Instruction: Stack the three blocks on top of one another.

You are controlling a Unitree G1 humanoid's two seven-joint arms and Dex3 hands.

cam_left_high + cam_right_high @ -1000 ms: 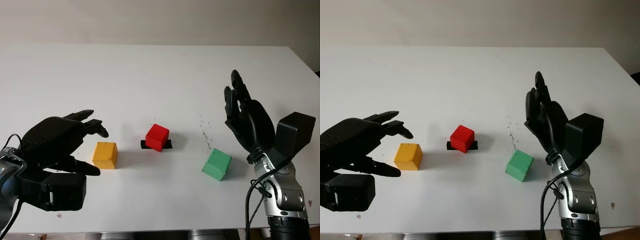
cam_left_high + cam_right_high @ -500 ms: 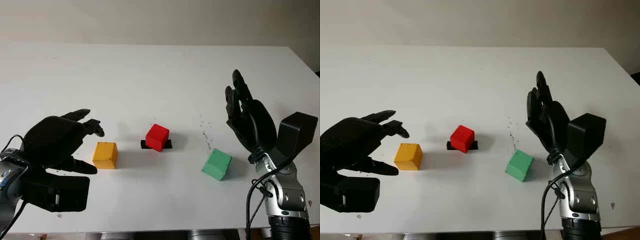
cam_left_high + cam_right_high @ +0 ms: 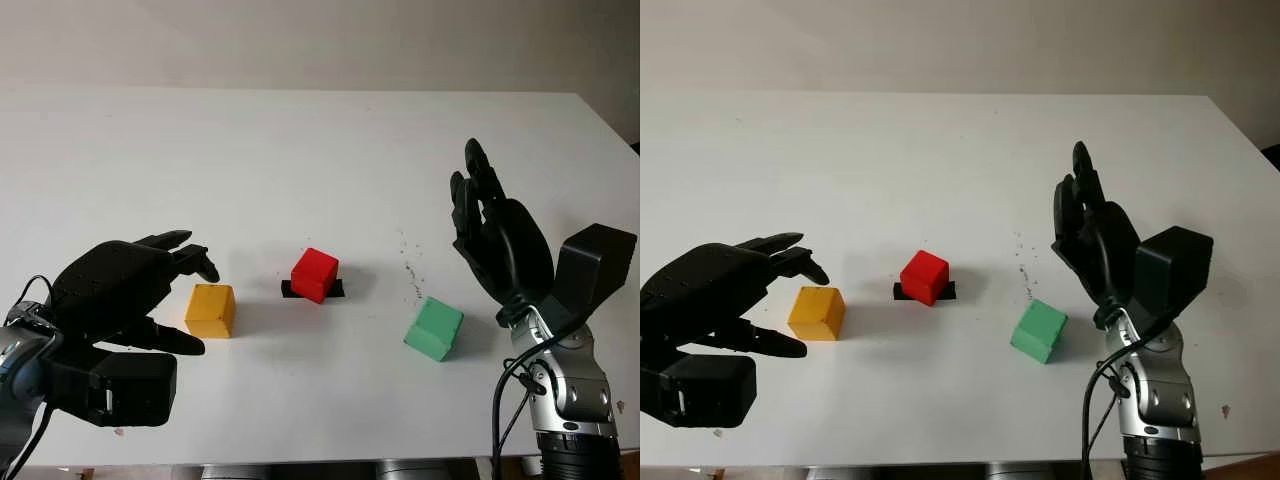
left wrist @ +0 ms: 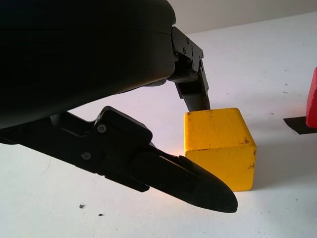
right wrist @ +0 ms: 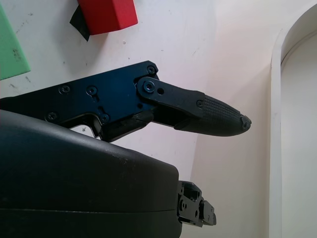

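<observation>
Three blocks lie apart on the white table (image 3: 300,150). The yellow block (image 3: 211,310) is at the left, the red block (image 3: 315,274) sits in the middle on a black tape mark (image 3: 336,289), and the green block (image 3: 435,328) is at the right. My left hand (image 3: 185,300) hovers just left of the yellow block, open, its fingers (image 4: 198,186) flanking the block's near and far sides without gripping it. My right hand (image 3: 490,235) is raised above and right of the green block, open, holding nothing.
Small dark specks (image 3: 408,265) mark the table between the red and green blocks. The table's right edge (image 3: 610,125) runs well to the right of my right arm. A pale wall (image 3: 320,40) stands behind the table.
My left hand has barely moved beside the yellow block, its fingers still level with it. The right hand and all blocks stayed put.
</observation>
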